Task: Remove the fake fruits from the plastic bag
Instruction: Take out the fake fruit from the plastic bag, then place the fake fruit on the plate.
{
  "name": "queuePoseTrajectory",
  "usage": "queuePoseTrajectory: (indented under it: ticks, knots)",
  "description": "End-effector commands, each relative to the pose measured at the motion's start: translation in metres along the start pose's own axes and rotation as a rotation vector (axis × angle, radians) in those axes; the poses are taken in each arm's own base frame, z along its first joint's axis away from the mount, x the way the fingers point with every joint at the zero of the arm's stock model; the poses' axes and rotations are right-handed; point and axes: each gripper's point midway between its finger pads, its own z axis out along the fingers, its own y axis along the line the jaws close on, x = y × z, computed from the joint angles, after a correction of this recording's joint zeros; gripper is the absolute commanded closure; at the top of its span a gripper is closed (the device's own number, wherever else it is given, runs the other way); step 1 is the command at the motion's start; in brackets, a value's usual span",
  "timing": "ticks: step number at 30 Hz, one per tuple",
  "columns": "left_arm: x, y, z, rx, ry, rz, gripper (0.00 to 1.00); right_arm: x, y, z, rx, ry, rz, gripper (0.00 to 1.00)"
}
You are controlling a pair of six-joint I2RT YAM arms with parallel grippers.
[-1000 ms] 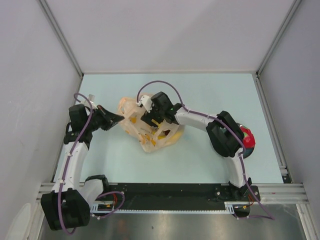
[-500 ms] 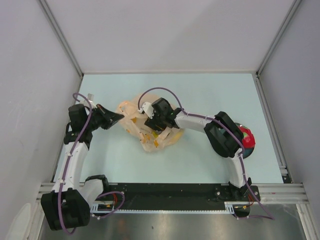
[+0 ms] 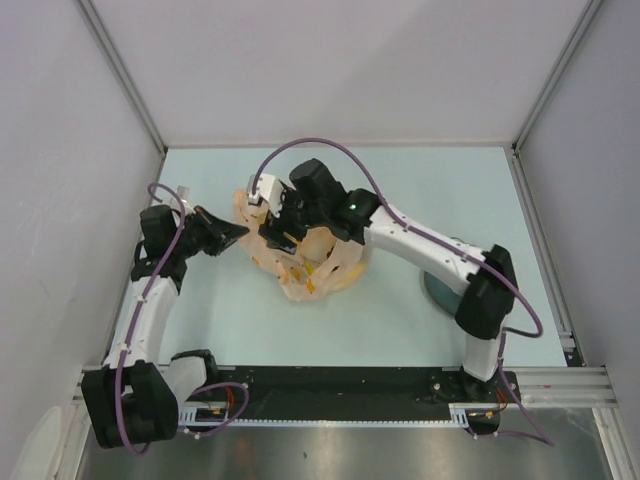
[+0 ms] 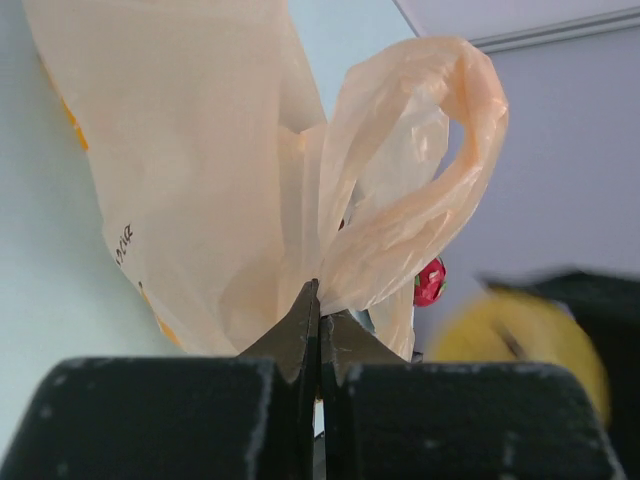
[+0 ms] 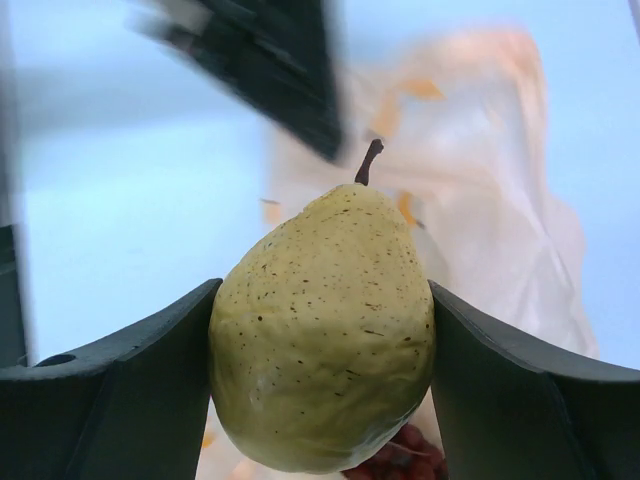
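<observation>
Plastic bag (image 4: pixel 200 150) nipped in L jaws, R jaws gripping pear (image 5: pixel 325 330), unclear from top

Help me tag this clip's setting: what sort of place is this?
Probably a robot test cell in a lab, not a home: plain grey panel walls on aluminium posts, a pale-blue table, and a left arm and right arm bolted to a rail at its near edge.

A lab robot cell: plain grey panel walls (image 3: pixel 330 70), aluminium-framed table (image 3: pixel 420 185).
</observation>
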Motion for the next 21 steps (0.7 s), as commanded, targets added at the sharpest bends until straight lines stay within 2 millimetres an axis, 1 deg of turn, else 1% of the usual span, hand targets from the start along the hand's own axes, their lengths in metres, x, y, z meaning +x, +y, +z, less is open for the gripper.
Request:
queuePoseTrajectory:
  ticks: [1,2,3,4,5,6,7,8,9,10,11,12,13,14,15,16,17,18,19,20,21]
  knots:
    - [-0.017,-0.011,0.003,0.032,-0.027,0.006,1.00,-0.038,0.055,-0.061,-0.208,-0.067,-0.150,0.50]
    - [-0.018,-0.013,0.004,0.032,-0.026,0.008,1.00,-0.037,0.059,-0.069,-0.227,-0.064,-0.173,0.50]
    - [-0.021,-0.016,0.004,0.038,-0.029,0.014,1.00,-0.030,0.060,-0.082,-0.235,-0.035,-0.221,0.50]
    - [-0.022,-0.015,0.005,0.034,-0.028,0.010,1.00,-0.027,0.061,-0.090,-0.232,-0.020,-0.241,0.50]
    - [-0.023,-0.016,0.005,0.034,-0.030,0.010,1.00,-0.012,0.050,-0.095,-0.193,0.028,-0.244,0.50]
    - [-0.024,-0.018,0.005,0.038,-0.030,0.015,1.00,-0.014,0.044,-0.115,-0.151,0.019,-0.250,0.50]
    - [-0.025,-0.018,0.004,0.038,-0.034,0.018,1.00,-0.006,0.036,-0.123,-0.115,0.034,-0.212,0.50]
    - [-0.025,-0.019,0.004,0.039,-0.034,0.022,1.00,0.013,0.029,-0.128,-0.088,0.072,-0.164,0.50]
    - [-0.024,-0.018,0.004,0.038,-0.035,0.024,1.00,0.030,0.009,-0.140,-0.029,0.103,-0.099,0.50]
    - [-0.024,-0.017,0.004,0.035,-0.037,0.023,1.00,0.036,0.003,-0.157,0.025,0.104,-0.022,0.50]
    - [-0.024,-0.015,0.005,0.032,-0.038,0.021,1.00,0.050,-0.010,-0.168,0.096,0.141,0.026,0.50]
    - [-0.024,-0.013,0.005,0.026,-0.035,0.017,1.00,0.081,-0.013,-0.172,0.129,0.208,0.102,0.51]
    - [-0.025,-0.013,0.006,0.025,-0.034,0.018,1.00,0.096,-0.030,-0.194,0.221,0.231,0.156,0.50]
    - [-0.024,-0.013,0.007,0.023,-0.029,0.022,1.00,0.115,-0.035,-0.203,0.272,0.274,0.206,0.51]
    - [-0.025,-0.012,0.009,0.020,-0.024,0.022,1.00,0.141,-0.036,-0.207,0.315,0.342,0.241,0.51]
    - [-0.026,-0.012,0.009,0.018,-0.023,0.019,1.00,0.162,-0.048,-0.222,0.404,0.401,0.275,0.51]
    - [-0.027,-0.011,0.010,0.015,-0.021,0.021,1.00,0.173,-0.049,-0.230,0.439,0.421,0.326,0.51]
    - [-0.027,-0.009,0.012,0.009,-0.019,0.016,1.00,0.194,-0.055,-0.239,0.492,0.469,0.379,0.51]
    - [-0.028,-0.009,0.012,0.008,-0.017,0.013,1.00,0.208,-0.061,-0.247,0.555,0.511,0.415,0.50]
    - [-0.028,-0.008,0.013,0.004,-0.015,0.007,1.00,0.218,-0.063,-0.251,0.599,0.527,0.481,0.50]
    - [-0.028,-0.007,0.014,0.000,-0.009,0.001,1.00,0.232,-0.063,-0.255,0.630,0.558,0.525,0.50]
